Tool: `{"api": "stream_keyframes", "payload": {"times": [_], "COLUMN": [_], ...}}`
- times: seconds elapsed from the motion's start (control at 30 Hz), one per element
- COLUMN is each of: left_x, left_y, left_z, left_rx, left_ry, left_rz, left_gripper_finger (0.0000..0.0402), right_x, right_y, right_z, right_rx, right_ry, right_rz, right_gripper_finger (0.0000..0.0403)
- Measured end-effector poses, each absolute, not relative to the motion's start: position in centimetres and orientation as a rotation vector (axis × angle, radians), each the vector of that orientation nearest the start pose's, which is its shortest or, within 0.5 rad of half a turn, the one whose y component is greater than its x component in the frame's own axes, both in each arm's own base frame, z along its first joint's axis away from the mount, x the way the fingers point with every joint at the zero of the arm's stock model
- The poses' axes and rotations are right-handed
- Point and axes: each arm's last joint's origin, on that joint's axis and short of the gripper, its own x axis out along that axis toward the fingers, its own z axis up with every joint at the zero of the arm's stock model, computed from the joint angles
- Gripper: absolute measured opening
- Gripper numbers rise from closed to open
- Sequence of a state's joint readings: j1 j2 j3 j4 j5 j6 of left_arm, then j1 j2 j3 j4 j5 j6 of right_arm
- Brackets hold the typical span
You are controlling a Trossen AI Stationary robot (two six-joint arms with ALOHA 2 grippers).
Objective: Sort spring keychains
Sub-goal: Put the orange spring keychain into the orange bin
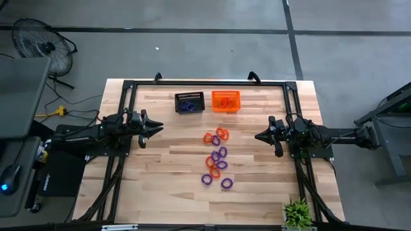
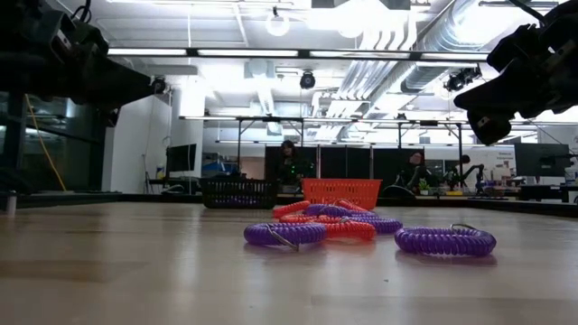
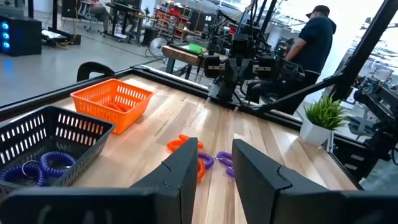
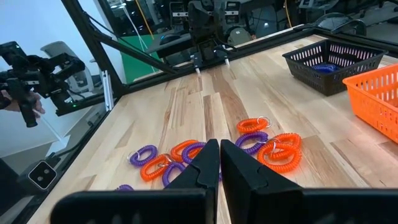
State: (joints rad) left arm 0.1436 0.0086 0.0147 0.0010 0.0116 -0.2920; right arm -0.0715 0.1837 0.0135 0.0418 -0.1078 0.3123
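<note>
Spring keychains (image 1: 216, 157) spread before orange basket (image 1: 189, 102), contents half-hidden; left gripper (image 1: 156, 127) parted, right gripper (image 1: 259, 136) closed, both empty.

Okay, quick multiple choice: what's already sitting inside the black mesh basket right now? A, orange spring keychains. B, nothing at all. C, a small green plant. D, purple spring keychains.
D: the black mesh basket holds purple spring keychains, visible through its mesh wall in the left wrist view and as purple coils in the high view.
</note>
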Motion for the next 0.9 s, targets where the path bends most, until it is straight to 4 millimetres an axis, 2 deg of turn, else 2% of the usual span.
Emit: {"api": "stream_keyframes", "payload": {"times": [0.17,0.4,0.6,0.77,0.9], "left_x": [9.64,9.64,9.64,9.64,9.64], "left_y": [1.36,1.36,1.36,1.36,1.36], "left_z": [16.79,16.8,16.8,16.79,16.79], "left_rx": [-0.291,-0.291,-0.291,-0.291,-0.292], "left_ry": [-0.026,-0.027,-0.027,-0.027,-0.027], "left_rz": [0.13,0.13,0.13,0.131,0.131], "left_gripper_finger": [0.0099,0.0099,0.0099,0.0099,0.0099], "right_x": [10.79,10.78,10.78,11.04,11.24], "right_y": [-0.53,-0.49,-0.49,-0.41,-0.4], "right_z": [15.82,15.67,15.55,15.06,14.97], "right_rx": [0.332,0.451,0.432,0.398,0.331], "right_ry": [0.117,0.135,0.15,0.219,0.364], "right_rz": [-0.005,-0.002,-0.005,0.018,0.015], "right_gripper_finger": [0.0011,0.0011,0.0011,0.0013,0.0031]}}
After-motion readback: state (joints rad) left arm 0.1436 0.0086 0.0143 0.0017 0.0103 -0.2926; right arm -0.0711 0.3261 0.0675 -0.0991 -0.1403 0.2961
